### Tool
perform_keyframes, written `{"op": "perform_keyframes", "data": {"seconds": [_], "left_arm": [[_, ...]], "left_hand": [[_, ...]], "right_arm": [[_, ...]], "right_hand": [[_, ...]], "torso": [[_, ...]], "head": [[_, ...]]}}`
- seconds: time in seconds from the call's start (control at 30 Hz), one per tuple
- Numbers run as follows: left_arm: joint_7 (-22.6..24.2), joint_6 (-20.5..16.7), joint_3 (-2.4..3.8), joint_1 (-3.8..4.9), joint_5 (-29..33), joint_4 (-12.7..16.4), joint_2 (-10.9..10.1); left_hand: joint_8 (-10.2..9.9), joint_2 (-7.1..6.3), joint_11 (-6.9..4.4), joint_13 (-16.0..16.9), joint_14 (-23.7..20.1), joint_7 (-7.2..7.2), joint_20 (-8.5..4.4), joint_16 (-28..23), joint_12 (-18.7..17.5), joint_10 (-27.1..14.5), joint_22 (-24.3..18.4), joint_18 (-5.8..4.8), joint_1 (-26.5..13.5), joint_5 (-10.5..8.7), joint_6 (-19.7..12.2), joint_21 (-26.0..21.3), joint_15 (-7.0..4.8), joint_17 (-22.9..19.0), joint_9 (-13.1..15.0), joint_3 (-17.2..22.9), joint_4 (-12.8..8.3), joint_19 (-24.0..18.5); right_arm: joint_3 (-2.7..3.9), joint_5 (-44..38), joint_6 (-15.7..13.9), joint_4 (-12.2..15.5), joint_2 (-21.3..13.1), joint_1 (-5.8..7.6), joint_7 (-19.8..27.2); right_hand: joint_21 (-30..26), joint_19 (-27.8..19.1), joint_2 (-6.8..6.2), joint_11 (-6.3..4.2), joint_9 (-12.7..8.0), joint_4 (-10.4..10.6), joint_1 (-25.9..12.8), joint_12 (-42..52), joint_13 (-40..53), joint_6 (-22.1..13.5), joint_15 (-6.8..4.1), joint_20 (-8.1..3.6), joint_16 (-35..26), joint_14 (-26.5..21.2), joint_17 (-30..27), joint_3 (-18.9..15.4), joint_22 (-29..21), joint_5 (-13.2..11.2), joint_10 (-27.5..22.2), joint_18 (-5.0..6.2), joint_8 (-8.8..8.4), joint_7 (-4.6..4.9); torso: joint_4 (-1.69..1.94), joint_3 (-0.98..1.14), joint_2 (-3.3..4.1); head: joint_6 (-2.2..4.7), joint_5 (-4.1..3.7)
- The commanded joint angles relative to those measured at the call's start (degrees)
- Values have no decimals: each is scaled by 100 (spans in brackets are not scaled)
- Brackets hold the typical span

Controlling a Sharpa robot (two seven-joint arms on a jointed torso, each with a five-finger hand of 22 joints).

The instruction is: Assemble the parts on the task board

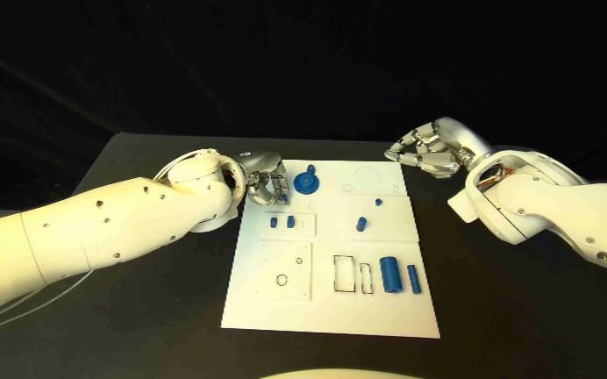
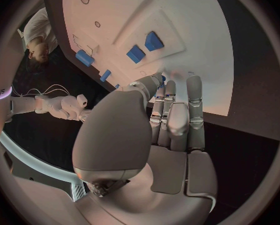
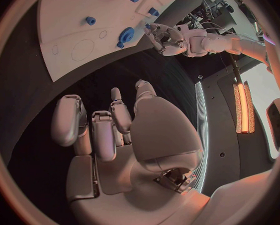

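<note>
The white task board (image 1: 332, 304) lies in the middle of the black table. My left hand (image 1: 262, 179) hovers at its far left corner, fingertips close beside a blue gear-shaped part (image 1: 306, 183). In the left wrist view the thumb (image 2: 146, 87) hides most of that gear, and I cannot tell whether the fingers grip it. Two small blue parts (image 1: 281, 221) sit just below the hand. Another part (image 1: 362, 223) and two blue cylinders (image 1: 400, 275) lie further along the board. My right hand (image 1: 428, 153) hangs over bare table off the far right corner, fingers loosely bent and holding nothing.
A tiny blue part (image 1: 378, 201) sits near the board's right edge. Outlined slots (image 1: 352, 274) and round recesses (image 1: 367, 175) mark the board. Black table (image 1: 139, 309) surrounds the board on all sides. My left forearm (image 1: 114, 230) crosses the table's left side.
</note>
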Motion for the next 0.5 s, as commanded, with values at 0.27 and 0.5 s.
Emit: {"op": "perform_keyframes", "data": {"seconds": [0.27, 0.5], "left_arm": [[6, 244, -16, -1, 46, -73, 77], [20, 271, -20, -2, 121, -47, 88]], "left_hand": [[-21, -6, 6, 6, 26, 1, -5, 0, -34, 56, -4, 80, -57, 5, 46, 21, 6, -19, 8, 4, 11, -7], [-23, 0, 3, 8, 26, -1, -6, 1, -38, 64, -5, 80, -58, 6, 52, 19, 4, -16, 9, 7, 10, -7]], "right_arm": [[1, -44, 2, 5, 10, -2, 35], [1, -45, 1, 6, 11, -2, 35]], "right_hand": [[-26, -27, 23, -7, 6, -4, 15, 22, 6, -26, -40, -4, -22, 369, 623, -26, 120, 20, 25, 89, 28, -15], [-35, -28, 30, -8, 11, 0, 14, 15, -4, -23, -41, -5, -27, 368, 617, -31, 118, 26, 22, 90, 34, -17]], "torso": [[5, -1, -7], [6, 0, -5]], "head": [[-19, 4], [-14, 8]]}}
